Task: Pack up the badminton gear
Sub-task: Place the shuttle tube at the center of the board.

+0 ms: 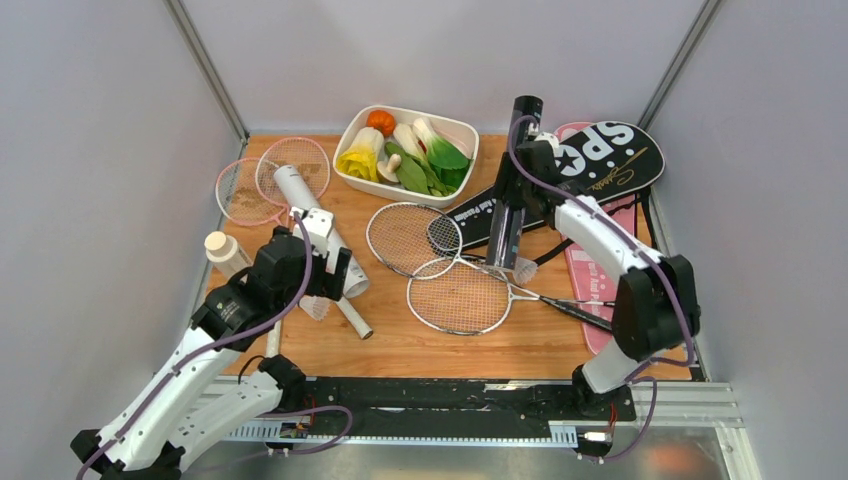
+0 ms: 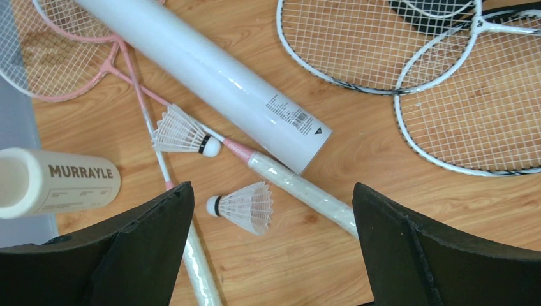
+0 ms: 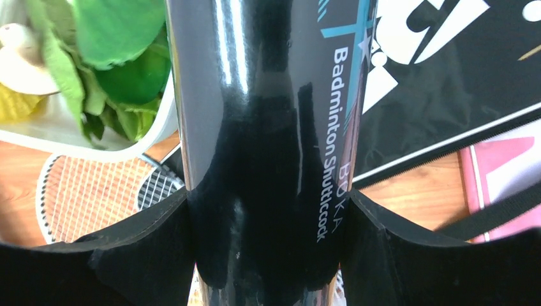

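Grey panels close the worktop (image 1: 470, 350) on the left, far and right sides, and the arm bases line the near edge. The widest bare wood is the near strip in front of the silver racquets (image 1: 455, 290); the far half is crowded.

A white tray (image 1: 385, 192) of toy vegetables sits at the far middle. The pink racquets (image 1: 268, 182) lie at the far left, and a small bottle (image 1: 225, 250) stands close to the left edge. The black cover (image 1: 600, 160) lies at the far right, partly over the pink cover (image 1: 585, 275), which runs along the right edge. The white tube (image 2: 210, 76) lies slanted left of centre, across a pink shaft. Near it, one shuttlecock (image 2: 182, 132) rests among the pink shafts and a second shuttlecock (image 2: 245, 205) lies alone on bare wood.

The left end effector (image 2: 269, 191) hovers over that second shuttlecock with its fingers spread wide, holding nothing. The right end effector (image 3: 268, 207) is clamped on the black tube (image 1: 507, 225), which stands upright right of centre. Whether the tube's foot touches the worktop cannot be told. A third shuttlecock (image 1: 525, 268) lies beside that foot.
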Available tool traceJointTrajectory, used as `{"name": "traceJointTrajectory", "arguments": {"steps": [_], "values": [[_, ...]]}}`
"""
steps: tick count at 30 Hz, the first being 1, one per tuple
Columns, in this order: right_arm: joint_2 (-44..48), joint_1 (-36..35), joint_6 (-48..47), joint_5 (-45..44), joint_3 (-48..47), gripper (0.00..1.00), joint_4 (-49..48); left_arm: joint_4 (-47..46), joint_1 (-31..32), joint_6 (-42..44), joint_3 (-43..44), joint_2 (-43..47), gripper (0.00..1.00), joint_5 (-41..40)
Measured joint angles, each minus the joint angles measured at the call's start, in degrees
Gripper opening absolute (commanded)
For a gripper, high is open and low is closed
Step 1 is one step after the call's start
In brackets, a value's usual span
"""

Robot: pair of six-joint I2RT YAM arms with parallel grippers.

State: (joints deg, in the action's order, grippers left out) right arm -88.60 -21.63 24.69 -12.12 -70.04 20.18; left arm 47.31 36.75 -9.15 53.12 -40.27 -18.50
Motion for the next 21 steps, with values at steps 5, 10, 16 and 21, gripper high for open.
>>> {"name": "traceJointTrajectory", "arguments": {"steps": [5, 10, 16, 21], "values": [[-11.4, 2.6, 0.8, 2.8, -8.6, 0.61, 3.0, -0.7, 0.0, -0.1, -2.2, 1.8, 1.00, -1.0], [-20.2, 3.3, 0.8, 3.8, -15.1, 0.63, 4.1, -1.7, 0.0, -2.1, -3.4, 1.5, 1.00, -2.5], [-27.0, 3.8, 0.7, 4.2, -17.4, 0.77, 5.4, -2.1, 0.0, -5.7, -3.5, -1.8, 1.00, -6.5], [-28.7, 3.8, 0.0, 4.0, -17.8, 0.95, 6.4, -3.2, -1.6, -11.2, -3.2, -5.1, 0.99, -9.9]]}}
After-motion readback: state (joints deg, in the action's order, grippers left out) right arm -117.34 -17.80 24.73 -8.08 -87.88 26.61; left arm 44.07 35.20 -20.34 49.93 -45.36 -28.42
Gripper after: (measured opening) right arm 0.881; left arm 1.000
